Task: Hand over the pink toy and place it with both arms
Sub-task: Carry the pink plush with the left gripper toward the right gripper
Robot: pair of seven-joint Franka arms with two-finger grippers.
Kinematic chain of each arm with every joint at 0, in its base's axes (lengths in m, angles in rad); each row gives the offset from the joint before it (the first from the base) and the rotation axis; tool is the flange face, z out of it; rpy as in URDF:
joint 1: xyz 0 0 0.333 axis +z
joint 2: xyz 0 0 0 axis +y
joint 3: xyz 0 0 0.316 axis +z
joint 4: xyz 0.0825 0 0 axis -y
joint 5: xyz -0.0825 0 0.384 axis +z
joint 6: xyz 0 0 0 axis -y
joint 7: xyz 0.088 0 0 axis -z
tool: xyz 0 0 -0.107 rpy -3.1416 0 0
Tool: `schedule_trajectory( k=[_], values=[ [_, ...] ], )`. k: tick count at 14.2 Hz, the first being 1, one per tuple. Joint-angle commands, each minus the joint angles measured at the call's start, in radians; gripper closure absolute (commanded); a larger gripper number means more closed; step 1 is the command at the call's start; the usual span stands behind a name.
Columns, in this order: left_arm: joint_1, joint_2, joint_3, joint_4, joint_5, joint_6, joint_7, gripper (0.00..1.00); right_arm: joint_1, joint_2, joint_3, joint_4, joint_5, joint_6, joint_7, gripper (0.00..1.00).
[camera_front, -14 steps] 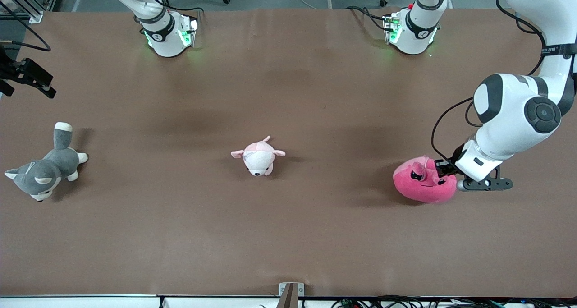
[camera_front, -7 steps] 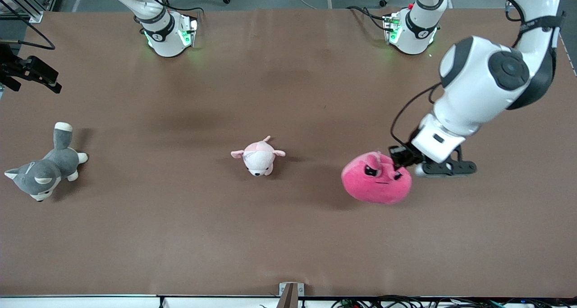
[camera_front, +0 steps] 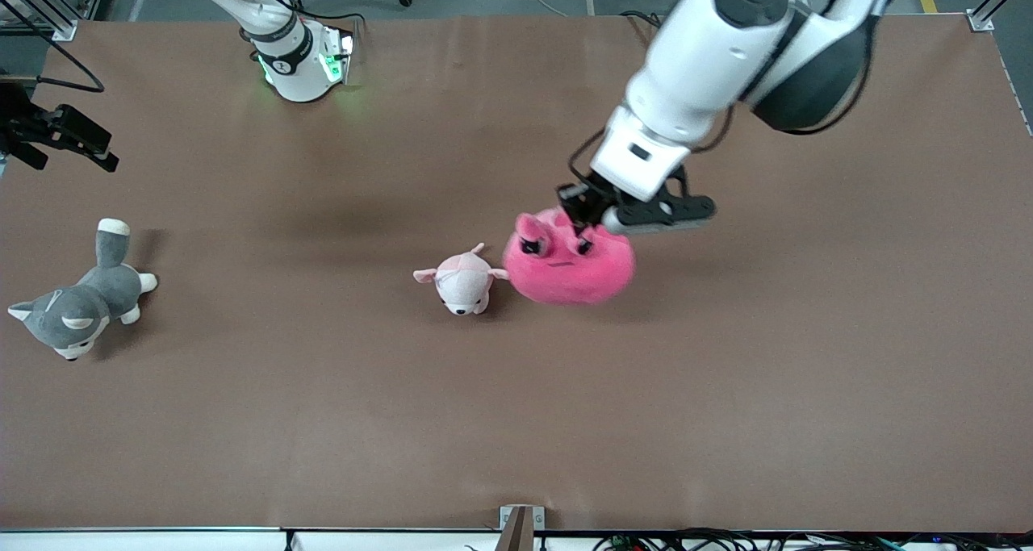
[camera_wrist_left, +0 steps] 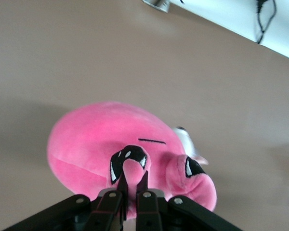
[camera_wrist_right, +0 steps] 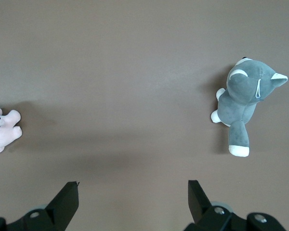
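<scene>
The pink toy (camera_front: pixel 569 270), a round hot-pink plush with dark angry eyes, hangs high over the middle of the table, beside the small pale plush. My left gripper (camera_front: pixel 579 230) is shut on a nub on top of its face. In the left wrist view the two fingertips pinch that nub of the pink toy (camera_wrist_left: pixel 101 144) between them, with the left gripper (camera_wrist_left: pixel 133 180) right at the eye. My right gripper (camera_front: pixel 105 152) hovers open and empty over the table's edge at the right arm's end. In its own view the right gripper (camera_wrist_right: pixel 133 190) has bare table between the fingers.
A small pale pink-and-white plush (camera_front: pixel 462 281) lies mid-table, close to the hanging toy and toward the right arm's end from it. A grey-and-white plush dog (camera_front: pixel 77 305) lies at the right arm's end, also in the right wrist view (camera_wrist_right: pixel 245 98).
My left arm has carried the pink toy from the left arm's end of the table to the middle, up beside the small pale plush. The right gripper has barely shifted.
</scene>
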Motion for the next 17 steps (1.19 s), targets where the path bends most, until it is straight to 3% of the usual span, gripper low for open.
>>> schedule_trajectory(
  k=[1, 3, 7, 13, 14, 17],
  values=[
    [-0.1, 0.07, 0.007, 0.115, -0.017, -0.021, -0.127, 1.0, -0.001, 0.016, 0.006, 0.019, 0.019, -0.039, -0.008, 0.0],
    [-0.16, 0.083, 0.014, 0.128, -0.017, -0.002, -0.209, 1.0, 0.01, 0.021, 0.012, 0.028, 0.03, -0.073, -0.008, 0.0],
    [-0.278, 0.149, 0.016, 0.207, -0.017, 0.097, -0.391, 1.0, 0.03, 0.023, 0.009, 0.034, 0.184, -0.076, -0.008, 0.0],
    [-0.343, 0.233, 0.014, 0.209, -0.017, 0.323, -0.555, 1.0, 0.098, 0.079, 0.009, 0.034, 0.339, -0.071, 0.005, 0.15],
    [-0.347, 0.233, 0.014, 0.209, -0.017, 0.346, -0.58, 1.0, 0.101, 0.089, 0.009, 0.034, 0.379, -0.073, 0.005, 0.19],
    [-0.363, 0.236, 0.014, 0.209, -0.017, 0.374, -0.611, 1.0, 0.128, 0.116, 0.009, 0.037, 0.456, -0.067, 0.005, 0.21]
  ],
)
